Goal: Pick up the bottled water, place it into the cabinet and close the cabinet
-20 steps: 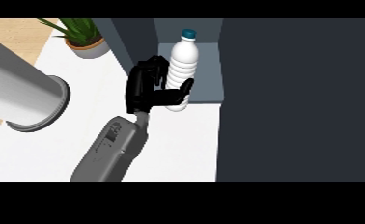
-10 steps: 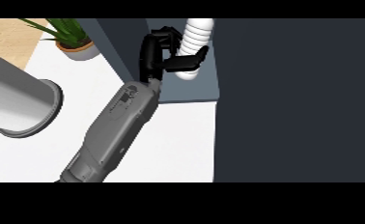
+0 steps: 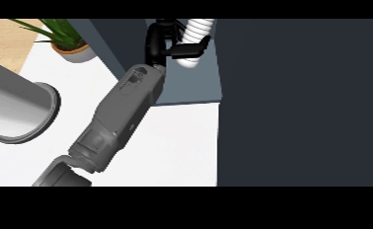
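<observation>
The bottled water is white and ribbed, and its top is cut off at the upper edge of the head view. It stands upright over the blue-grey floor of the cabinet. My left hand is shut on it: the fingers curl round its left side and the thumb crosses its front. The grey forearm stretches up from the lower left. A wide dark panel of the cabinet fills the right half of the view. My right hand does not show.
A potted plant stands at the counter's back left. A large grey round vessel sits at the left edge. The white counter lies in front of the cabinet opening.
My left arm has stretched forward, carrying the bottle from the counter's edge up and deeper into the cabinet opening. The bottle's blue cap has gone out of view at the top.
</observation>
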